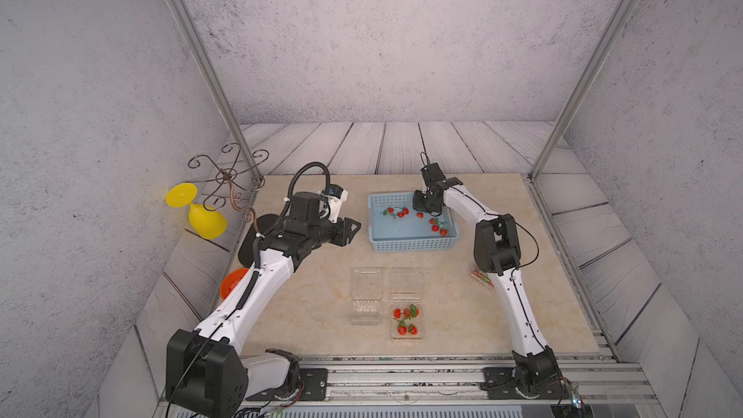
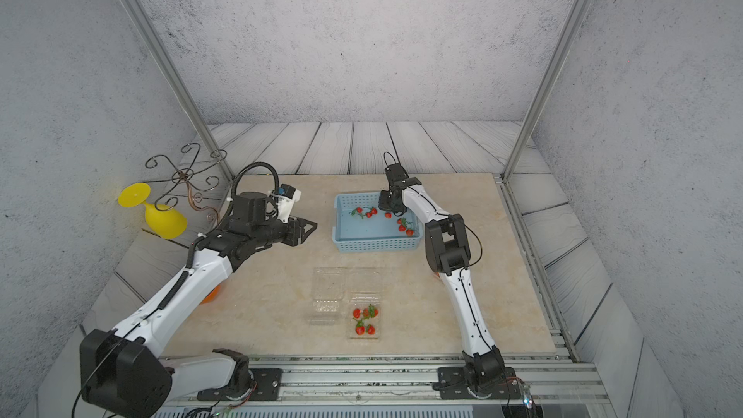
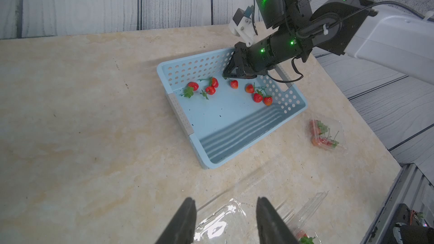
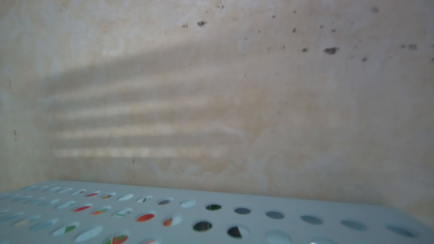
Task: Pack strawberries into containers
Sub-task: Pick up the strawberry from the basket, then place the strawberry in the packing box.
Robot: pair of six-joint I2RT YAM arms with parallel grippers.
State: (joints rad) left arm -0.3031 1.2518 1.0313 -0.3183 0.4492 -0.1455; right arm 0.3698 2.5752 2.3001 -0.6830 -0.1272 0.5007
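Note:
Several strawberries (image 1: 435, 228) (image 3: 257, 97) lie in the light blue basket (image 1: 414, 241) (image 3: 180, 113). My right gripper (image 1: 421, 207) (image 3: 226, 75) reaches down inside it at the far wall. Its fingertips are together on the green stem of one strawberry (image 3: 234, 84) that lies on the basket floor by them. My left gripper (image 1: 354, 231) (image 3: 225, 201) hovers open and empty left of the basket. One clear container (image 1: 366, 295) lies open and empty. The container (image 1: 406, 317) beside it holds several berries. A closed container (image 3: 326, 134) with berries sits by the right arm. The right wrist view shows mostly the table top, with the basket's perforated wall (image 4: 211, 214) at the bottom.
An orange bowl (image 1: 233, 281) sits half hidden under my left arm. A yellow goblet (image 1: 205, 219) is upside down beside a wire stand (image 1: 227, 174) at the left edge. A black disc (image 1: 249, 243) lies under the left arm.

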